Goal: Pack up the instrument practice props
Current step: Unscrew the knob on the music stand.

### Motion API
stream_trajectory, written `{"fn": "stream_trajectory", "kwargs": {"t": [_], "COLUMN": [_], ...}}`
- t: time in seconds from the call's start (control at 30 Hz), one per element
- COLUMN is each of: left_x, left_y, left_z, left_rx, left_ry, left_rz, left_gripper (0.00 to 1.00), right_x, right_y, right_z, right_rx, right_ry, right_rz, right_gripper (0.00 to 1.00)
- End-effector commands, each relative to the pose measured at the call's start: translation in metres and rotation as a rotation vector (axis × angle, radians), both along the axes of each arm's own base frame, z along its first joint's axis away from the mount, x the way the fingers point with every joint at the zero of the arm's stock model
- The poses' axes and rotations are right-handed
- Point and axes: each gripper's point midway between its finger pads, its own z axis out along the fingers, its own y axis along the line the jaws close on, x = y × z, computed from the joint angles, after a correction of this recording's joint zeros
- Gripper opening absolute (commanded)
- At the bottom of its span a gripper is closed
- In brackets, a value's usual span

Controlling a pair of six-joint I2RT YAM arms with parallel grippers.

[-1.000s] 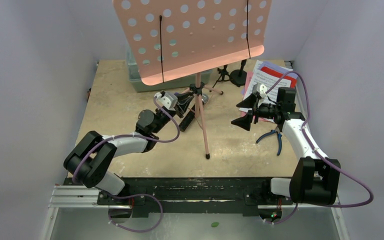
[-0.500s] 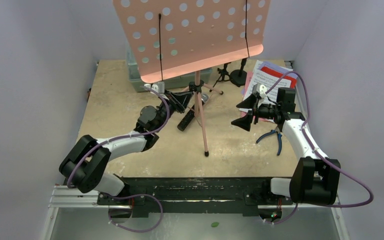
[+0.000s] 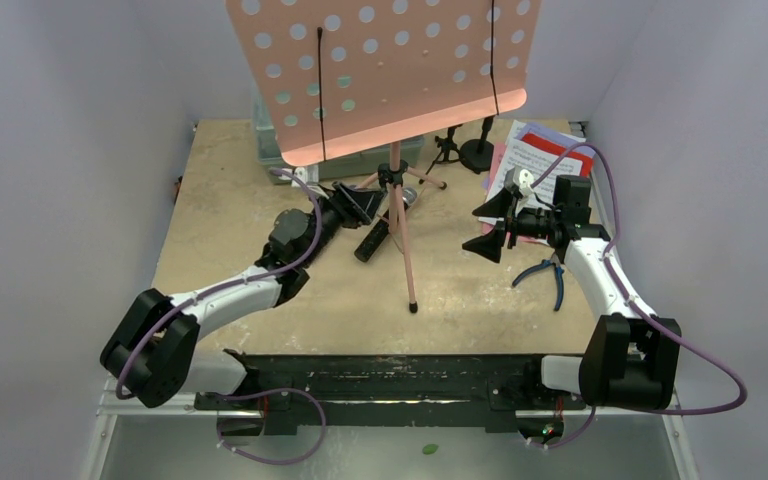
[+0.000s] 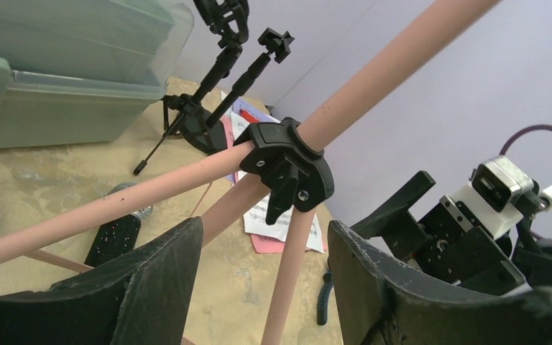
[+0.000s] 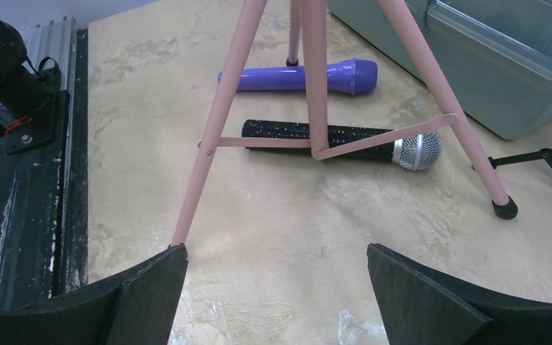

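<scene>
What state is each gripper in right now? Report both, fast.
Left gripper: open, holding nothing, with the pink tripod just ahead.
Right gripper: open, empty.

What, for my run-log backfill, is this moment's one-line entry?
left end effector: open, just short of pink tripod leg below black hub | right end effector: open, empty | purple microphone, black microphone: lying under tripod

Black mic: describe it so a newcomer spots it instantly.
Find the pink tripod at centre. Two mics lie among its legs. The black mic lies under the braces, speckled, with a silver mesh head; the purple mic is plain purple throughout.
</scene>
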Motion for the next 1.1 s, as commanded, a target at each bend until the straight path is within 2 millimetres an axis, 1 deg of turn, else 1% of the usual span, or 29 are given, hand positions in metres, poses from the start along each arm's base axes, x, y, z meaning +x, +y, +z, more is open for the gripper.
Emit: {"fn": "stream_trajectory", "kwargs": {"t": [0.0,0.07,0.2,0.27,0.33,0.4,0.5,0.6,0.63,0.8,0.87,0.93,0.97,1.07], "left_x": [-0.015,-0.02,-0.019,-0.017,-0.017,-0.015,-0.005,0.009,0.013,0.03,0.034,0.037,0.037,0.036], "left_y": [0.008,0.008,0.01,0.007,0.002,-0.002,-0.004,0.001,0.003,0.02,0.027,0.031,0.032,0.034], "left_z": [0.011,0.009,0.007,0.01,0.019,0.022,0.029,0.031,0.027,0.021,0.014,0.007,0.005,-0.002], "left_rx": [0.068,0.083,0.046,0.022,-0.01,-0.035,-0.079,-0.109,-0.113,-0.121,-0.122,-0.111,-0.103,-0.084], "left_ry": [-0.112,-0.137,-0.105,-0.095,-0.102,-0.092,-0.052,0.016,0.053,0.176,0.236,0.282,0.296,0.319], "left_rz": [-0.047,-0.083,-0.091,-0.103,-0.124,-0.137,-0.116,-0.05,-0.023,0.117,0.173,0.207,0.216,0.227], "left_gripper": [0.64,0.64,0.64,0.64,0.64,0.64,0.64,0.61,0.6,0.55,0.52,0.47,0.46,0.39], "right_x": [0.003,0.003,0.003,0.003,0.003,0.003,0.003,0.003,0.003,0.003,0.003,0.003,0.003,0.003], "right_y": [0.003,0.003,0.003,0.003,0.003,0.003,0.003,0.002,0.002,0.002,0.002,0.002,0.002,0.002], "right_z": [0.014,0.014,0.014,0.014,0.014,0.014,0.014,0.014,0.014,0.014,0.014,0.014,0.014,0.014], "right_rx": [0.005,0.006,0.007,0.007,0.006,0.005,0.005,0.003,0.003,0.002,0.002,0.002,0.002,0.002], "right_ry": [-0.053,-0.054,-0.053,-0.053,-0.055,-0.053,-0.054,-0.057,-0.056,-0.056,-0.056,-0.056,-0.056,-0.055], "right_rz": [0.024,0.025,0.027,0.027,0.027,0.026,0.027,0.026,0.026,0.027,0.027,0.027,0.027,0.027], "right_gripper": [0.99,0.99,0.99,0.99,0.99,0.99,0.99,0.99,0.99,0.99,0.99,0.99,0.99,0.99]}}
